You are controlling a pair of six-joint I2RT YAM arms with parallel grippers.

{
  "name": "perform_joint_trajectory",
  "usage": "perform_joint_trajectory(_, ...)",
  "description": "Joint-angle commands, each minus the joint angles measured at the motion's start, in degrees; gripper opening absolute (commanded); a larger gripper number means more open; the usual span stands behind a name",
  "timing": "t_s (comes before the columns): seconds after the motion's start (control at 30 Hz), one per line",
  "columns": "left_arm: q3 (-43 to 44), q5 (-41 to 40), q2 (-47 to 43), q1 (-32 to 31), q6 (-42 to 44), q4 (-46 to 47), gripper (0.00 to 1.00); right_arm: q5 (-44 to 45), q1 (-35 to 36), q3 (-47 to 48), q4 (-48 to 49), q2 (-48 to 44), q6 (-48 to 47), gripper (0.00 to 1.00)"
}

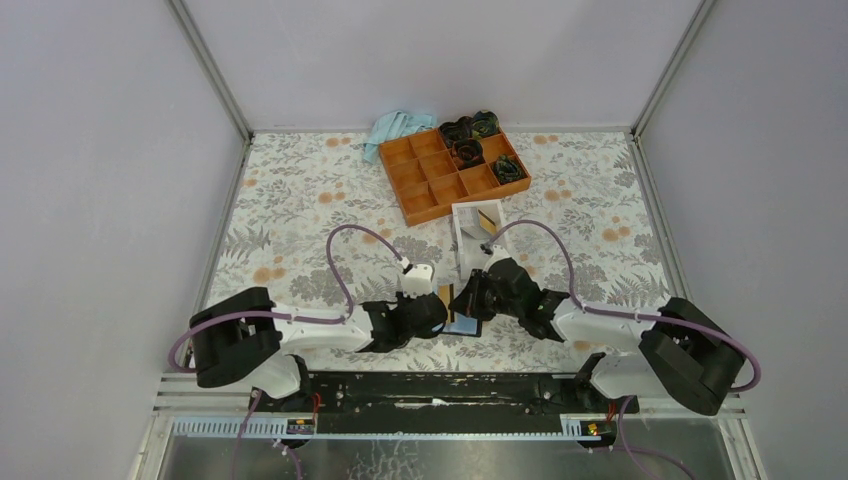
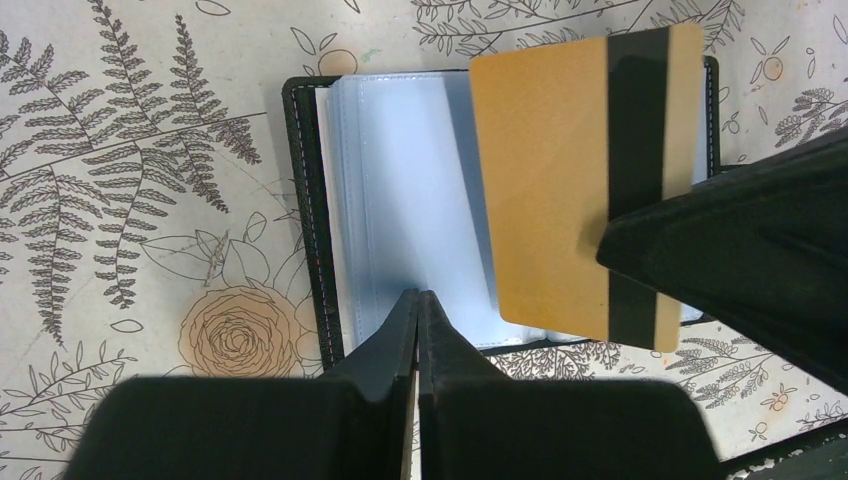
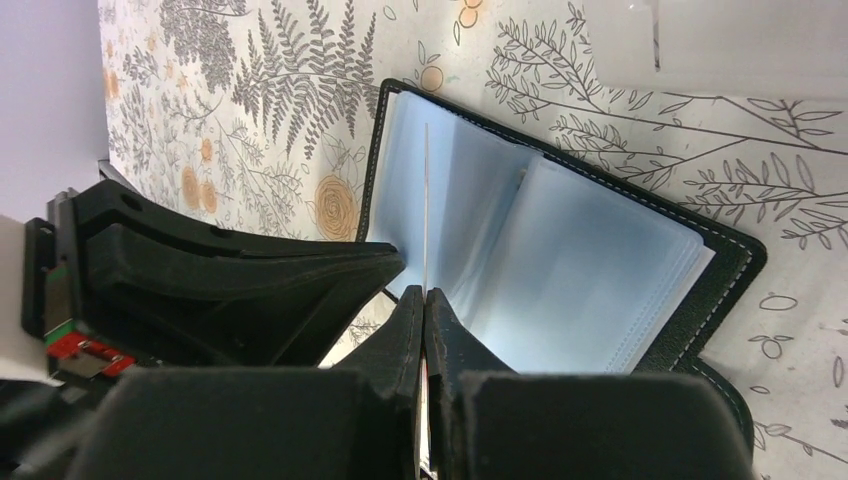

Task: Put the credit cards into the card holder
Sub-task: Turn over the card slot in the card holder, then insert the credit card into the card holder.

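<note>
Right tool [image 3: 425, 300] is pinching one credit card [image 2: 545, 180] over the card holder [image 2: 400, 200], which is lying open at the counter's [image 1: 300, 200] 6 o'clock. Left tool [image 2: 417, 300], closed and empty, is seemingly pinning the lining. No card is looking seated yet.

The desk [image 1: 300, 200] has a cover with leaves and flowers on it. An orange tray [image 1: 410, 172] sits near the far edge, with a light blue cloth [image 1: 392, 128] just beside it. A white box [image 1: 462, 235] stands near the middle. A black card holder [image 2: 400, 200] lies open close to the near edge.
</note>
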Motion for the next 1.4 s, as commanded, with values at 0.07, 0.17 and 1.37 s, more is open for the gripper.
perform_joint_trajectory(0.07, 0.1, -0.6, 2.2, -0.3, -1.5, -0.7, 0.0, 3.3, 0.5, -0.3, -3.4, -6.2, -1.0, 0.0)
perform_joint_trajectory(0.17, -0.1, -0.5, 2.4, -0.4, -1.7, -0.7, 0.0, 3.9, 0.6, -0.9, -4.7, -7.8, -0.5, 0.0)
perform_joint_trajectory(1.37, -1.6, 0.0, 2.2, -0.8, -2.8, -0.3, 0.0, 1.7, -0.7, -10.3, 9.9, -6.0, 14.3, 0.0)
